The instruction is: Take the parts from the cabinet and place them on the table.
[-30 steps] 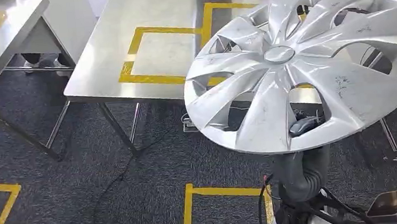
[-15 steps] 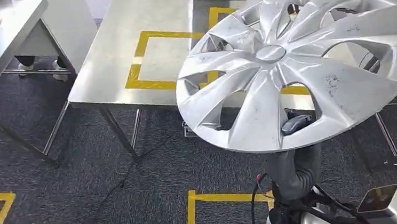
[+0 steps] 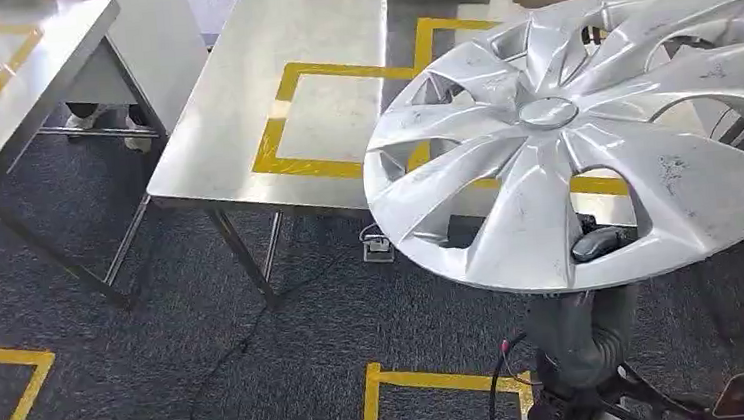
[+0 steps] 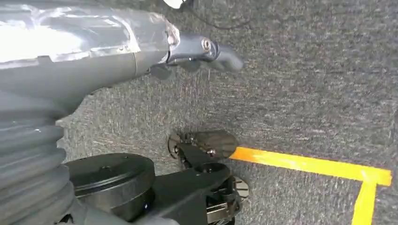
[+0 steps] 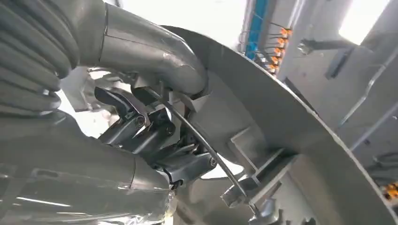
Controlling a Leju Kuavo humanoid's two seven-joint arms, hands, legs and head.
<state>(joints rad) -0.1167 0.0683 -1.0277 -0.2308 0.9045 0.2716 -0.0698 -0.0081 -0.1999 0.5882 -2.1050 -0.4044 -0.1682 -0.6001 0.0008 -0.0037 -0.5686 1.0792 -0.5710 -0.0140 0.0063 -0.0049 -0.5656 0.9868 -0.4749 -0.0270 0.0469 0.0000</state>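
Silver hubcap (image 3: pixel 583 143) held aloft, face up and tilted, rim gripped by right hand (image 3: pixel 599 244), fingers (image 5: pixel 141 129) hooked through a spoke opening. Table (image 3: pixel 243 150) ahead and leftward of those fingers. Left hand (image 4: pixel 197 51) hanging low, fingers unclear.

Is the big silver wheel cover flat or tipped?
Tipped. The wheel cover leans over the table, its right side higher, with the right robot hand gripping it from underneath.
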